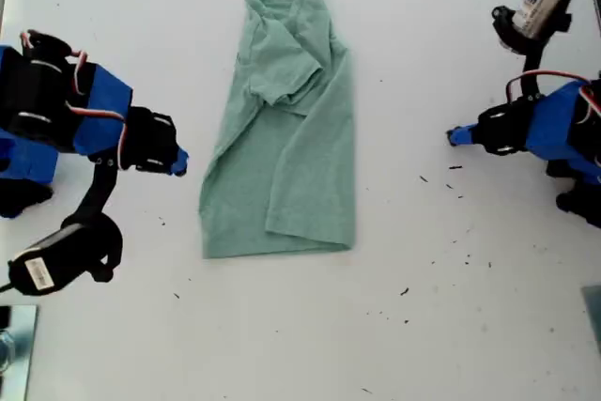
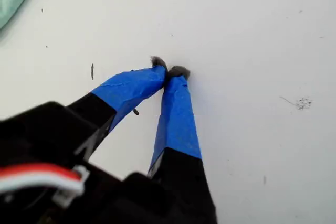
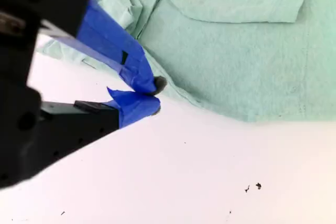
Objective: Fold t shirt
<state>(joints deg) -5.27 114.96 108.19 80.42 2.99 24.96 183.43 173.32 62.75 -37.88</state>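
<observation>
Bright, even overhead light; sharp enough from above, softer close up.

The smooth white desk [image 1: 310, 335] is brightly and evenly lit, with a small glare spot at the top edge of the exterior view. Shadows are faint and soft: a thin one hugs the edge of the wrinkly pale mint-green cloth t shirt [image 1: 286, 138]. In the second wrist view the black body of my second gripper [image 3: 152, 95] sits blurred and out of focus, and in the first wrist view my first gripper [image 2: 169, 72] has soft tips and a blurred black body.
</observation>
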